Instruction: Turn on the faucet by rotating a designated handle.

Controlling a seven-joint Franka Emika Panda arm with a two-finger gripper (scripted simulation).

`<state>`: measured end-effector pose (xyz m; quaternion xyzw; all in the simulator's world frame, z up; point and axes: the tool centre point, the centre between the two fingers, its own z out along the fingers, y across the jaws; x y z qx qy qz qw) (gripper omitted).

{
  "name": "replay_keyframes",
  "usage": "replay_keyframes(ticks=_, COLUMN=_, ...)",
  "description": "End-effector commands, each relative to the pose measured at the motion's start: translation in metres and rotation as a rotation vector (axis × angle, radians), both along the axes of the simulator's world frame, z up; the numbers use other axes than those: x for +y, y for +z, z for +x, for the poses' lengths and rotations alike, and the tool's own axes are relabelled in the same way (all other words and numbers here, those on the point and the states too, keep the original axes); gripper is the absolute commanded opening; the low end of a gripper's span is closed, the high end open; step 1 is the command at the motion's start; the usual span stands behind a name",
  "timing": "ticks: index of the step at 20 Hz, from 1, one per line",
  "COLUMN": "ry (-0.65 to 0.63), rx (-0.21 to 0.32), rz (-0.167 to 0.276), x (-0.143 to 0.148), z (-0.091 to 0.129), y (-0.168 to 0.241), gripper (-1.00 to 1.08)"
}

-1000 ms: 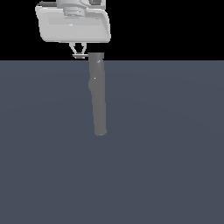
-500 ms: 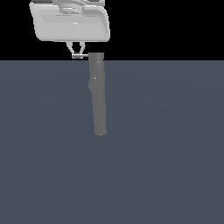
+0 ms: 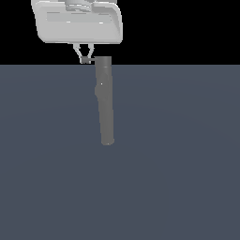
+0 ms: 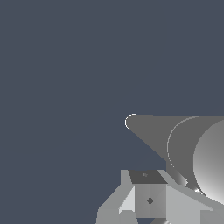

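So from my exterior feed I've got the long, narrow, matte mid-grey cylindrical faucet standing upright on the flat slate-blue floor, flat end up at the horizon line against the black background, rounded end pointing down, with a slight kink partway along it. The arm's big pale-grey rounded-rectangular hand block hangs at the top of the frame, toward the exterior view's left of the faucet's flat end. Its gripper has the two thin prongs angled in so the tips nearly meet, right at the short, thin light-grey rod handle that sticks out sideways from the flat end. Looks like they're pinched on the handle, but it's tiny at this resolution, so I honestly can't tell if it's properly clamped. Wrist cam shows the faucet close up, a finger just beside it.
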<state>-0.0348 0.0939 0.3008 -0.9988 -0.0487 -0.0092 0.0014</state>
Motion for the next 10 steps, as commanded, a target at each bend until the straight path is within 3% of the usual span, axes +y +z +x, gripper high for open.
replay_keyframes(ticks=1, ry=-0.001, rx=0.016, rz=-0.003, x=-0.005, z=-0.016, y=0.000, gripper=-1.00)
replay_keyframes(ticks=5, ry=0.000, rx=0.018, rz=-0.004, x=-0.011, z=-0.028, y=0.000, gripper=-1.00)
replay_keyframes(ticks=7, ry=0.003, rx=0.008, rz=-0.001, x=-0.008, z=-0.019, y=-0.001, gripper=-1.00)
replay_keyframes(ticks=10, ry=0.002, rx=0.011, rz=-0.002, x=-0.023, z=-0.025, y=-0.001, gripper=-1.00)
